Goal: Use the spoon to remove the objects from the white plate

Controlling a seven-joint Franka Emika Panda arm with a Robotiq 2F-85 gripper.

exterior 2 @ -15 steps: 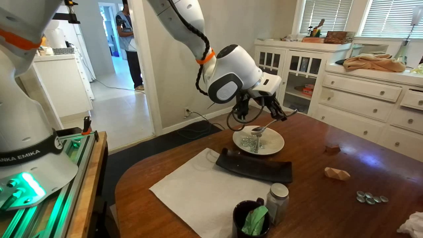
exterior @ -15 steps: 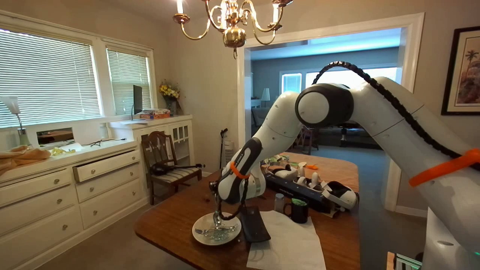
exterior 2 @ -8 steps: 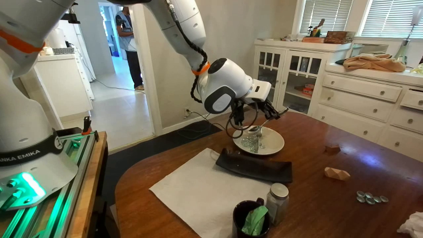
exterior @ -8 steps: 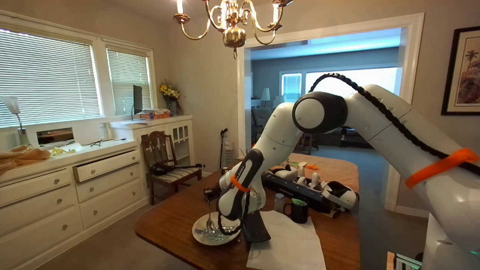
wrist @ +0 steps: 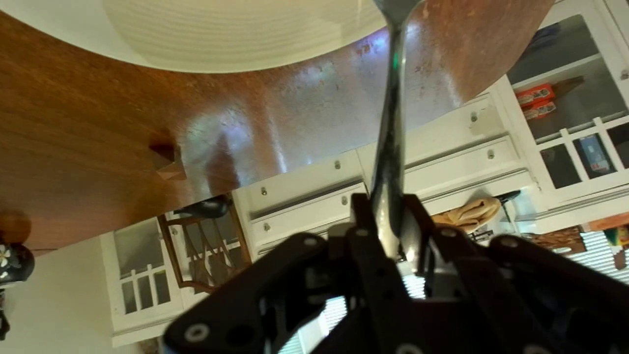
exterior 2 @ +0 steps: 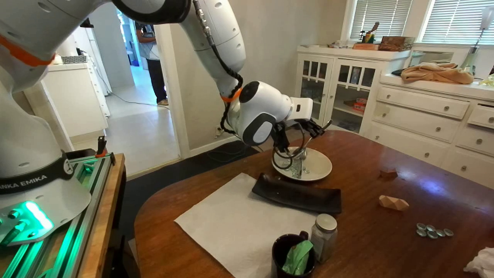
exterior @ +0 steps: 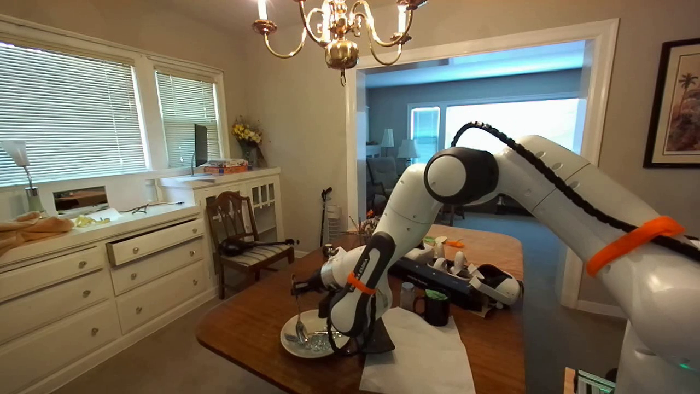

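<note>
My gripper (wrist: 388, 209) is shut on the handle of a metal spoon (wrist: 393, 108). In both exterior views the gripper (exterior: 296, 285) (exterior 2: 318, 132) is above the far side of the white plate, and the spoon (exterior: 299, 316) slants down with its bowl low over the plate. Whether the bowl touches the plate cannot be told. The white plate (exterior: 292, 350) (exterior 2: 319, 164) holds several small pale glassy bits (exterior: 320, 345) (exterior 2: 296, 169), partly hidden by the gripper's cable. The wrist view shows a bare part of the plate (wrist: 231, 39); the bits are out of view there.
A fork (exterior: 291, 337) lies on the plate. A dark curved tray (exterior 2: 297, 197) and white paper (exterior 2: 239, 220) lie beside it. A glass jar (exterior 2: 325, 235) and dark mug (exterior 2: 279, 251) stand near the paper. Wooden blocks (exterior 2: 393, 202) and several glass pieces (exterior 2: 432, 232) lie on the table.
The arm has come down and the wrist has tilted. The spoon, still held, has moved across the plate to the left in an exterior view, its bowl now lower.
</note>
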